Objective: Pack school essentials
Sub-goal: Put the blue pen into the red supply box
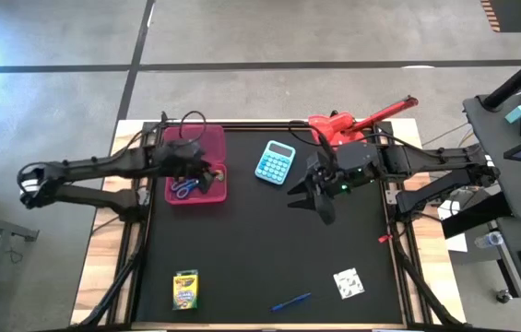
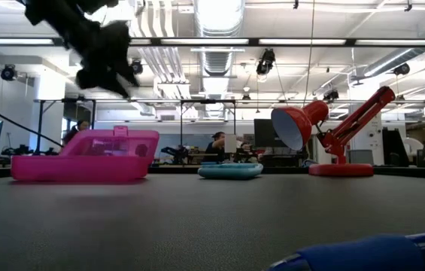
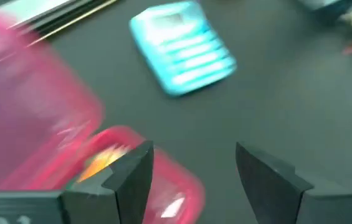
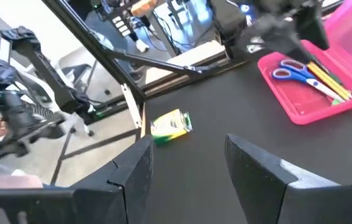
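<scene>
A pink open case (image 1: 195, 164) lies at the table's far left, its lid (image 3: 26, 106) folded back. Blue-handled scissors (image 4: 293, 70) and orange and green pencils (image 4: 328, 82) lie in its tray. My left gripper (image 1: 210, 172) hovers open above the tray's right edge (image 3: 191, 171), touching nothing. My right gripper (image 1: 308, 199) hangs open above the table's middle (image 4: 185, 165), right of the case. The yellow-green crayon box (image 1: 185, 289), blue pen (image 1: 291, 302) and white patterned square (image 1: 349, 283) lie flat near the near edge. The tiny green and pink bits do not show.
A turquoise calculator (image 1: 276, 161) lies between the case and a red long-armed lamp (image 1: 352, 122) standing at the far right. A small red bit (image 1: 383, 239) lies by the right edge. Bare black mat (image 1: 260, 240) spreads across the middle. People and desks show beyond the table.
</scene>
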